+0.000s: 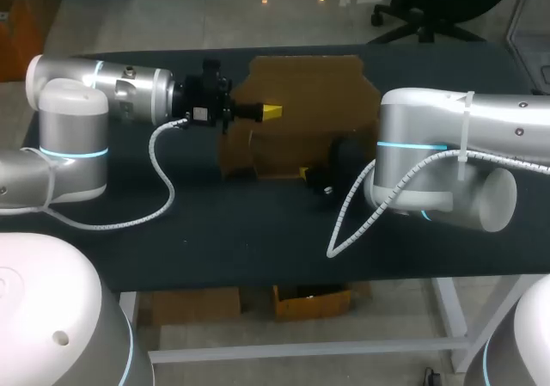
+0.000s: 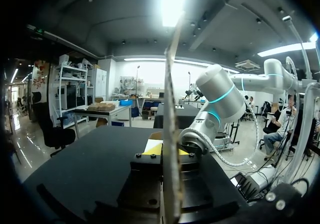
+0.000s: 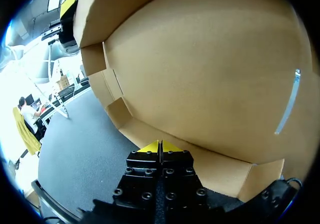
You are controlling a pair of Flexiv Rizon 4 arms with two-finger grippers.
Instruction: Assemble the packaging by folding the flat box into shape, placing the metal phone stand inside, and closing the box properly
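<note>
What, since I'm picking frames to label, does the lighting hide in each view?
Head view: even light, cardboard box plainly lit. Left wrist view: ceiling lamp flares behind the box's edge. Right wrist view: box well lit, room beside it washed out white, right pincer dark.

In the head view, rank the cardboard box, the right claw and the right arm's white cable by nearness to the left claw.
1. Cardboard box: held in the left claw.
2. Right claw: at the box's lower edge.
3. Right arm's white cable: farthest, lower and off to the right.
</note>
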